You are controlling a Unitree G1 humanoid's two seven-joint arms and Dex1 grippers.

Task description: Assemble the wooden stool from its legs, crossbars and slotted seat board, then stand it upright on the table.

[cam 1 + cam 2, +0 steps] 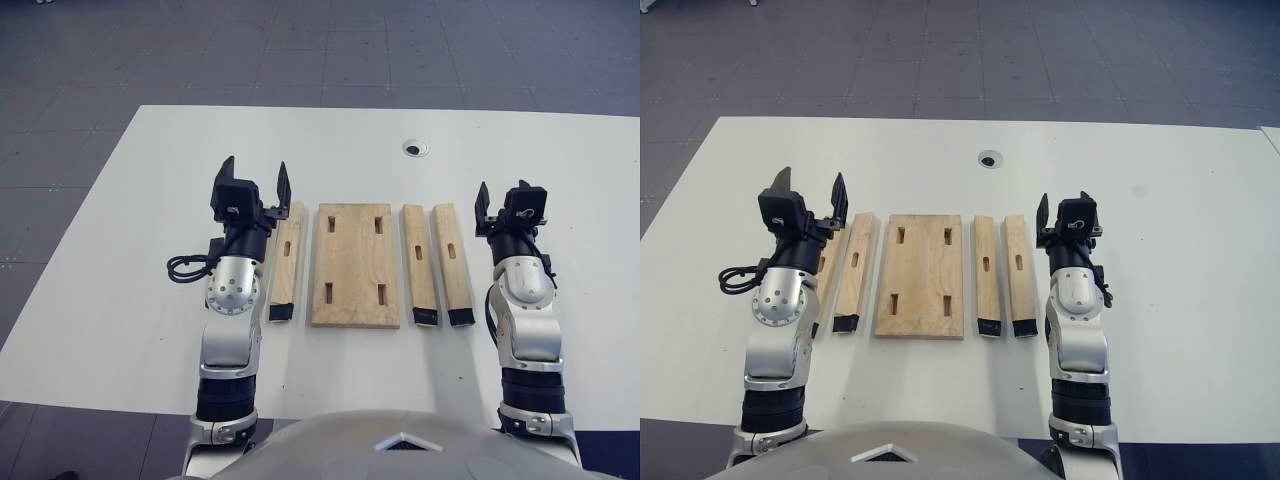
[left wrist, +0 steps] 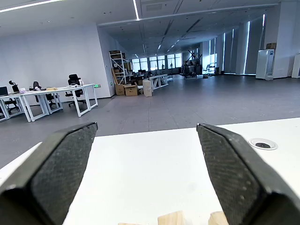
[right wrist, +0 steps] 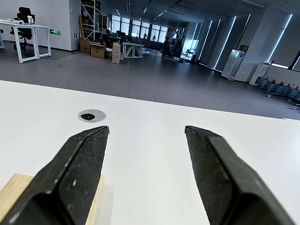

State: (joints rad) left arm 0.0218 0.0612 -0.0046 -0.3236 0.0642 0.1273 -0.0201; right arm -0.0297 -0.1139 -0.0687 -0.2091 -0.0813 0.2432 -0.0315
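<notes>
The slotted seat board lies flat at the table's middle. Two slotted wooden bars with black near tips lie to its right. Two more lie to its left, the outer one partly under my left arm. My left gripper hovers open over the far ends of the left bars, nothing between its fingers. My right gripper is open just right of the right-hand bars and holds nothing; one bar's edge shows beside its finger.
A round cable grommet sits in the white table behind the parts. A black cable loop hangs beside my left forearm. Bare tabletop stretches on both sides and behind the parts. Beyond the table is open office floor.
</notes>
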